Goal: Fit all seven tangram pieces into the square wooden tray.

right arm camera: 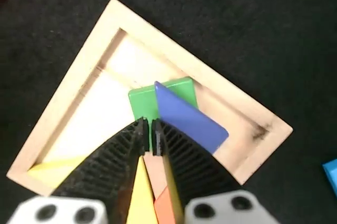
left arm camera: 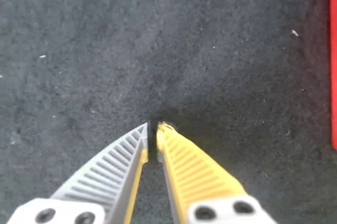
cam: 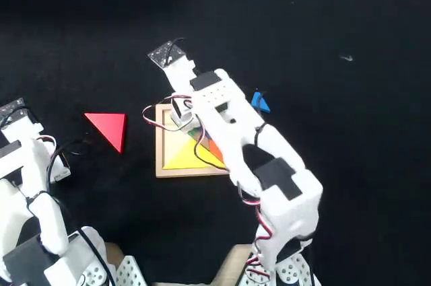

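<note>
Your only print is a speckled tag (cam: 165, 52) on the far end of each arm, and its pattern is too small for you to read. Your right gripper (right arm camera: 148, 129) hangs over the square wooden tray (right arm camera: 158, 39) with its jaws drawn in to a thin slit. One edge of the blue triangle (right arm camera: 187, 118) runs straight into that slit, but you cannot tell whether it is pinched or merely lies below the tips. That blue piece overlaps a corner of the green square (right arm camera: 142, 103) inside the tray, and a yellow triangle (right arm camera: 52, 168) fills a tray corner. The black fingers (right arm camera: 110, 155) hide most of the yellow and orange pieces beneath them. From the high view the right arm covers much of the tray (cam: 159, 141), so you see little more than the yellow triangle (cam: 185, 155). Your left gripper (left arm camera: 153, 128) is closed to a narrow gap over the bare black table (cam: 337, 131) and holds nothing. The red triangle (cam: 111, 126) lies on the cloth beside the tray, between the two arms, and the left wrist view's edge cuts it to a strip (left arm camera: 333, 60). A small blue triangle (cam: 260, 102) sits outside the tray on the other side, partly behind the right arm.
</note>
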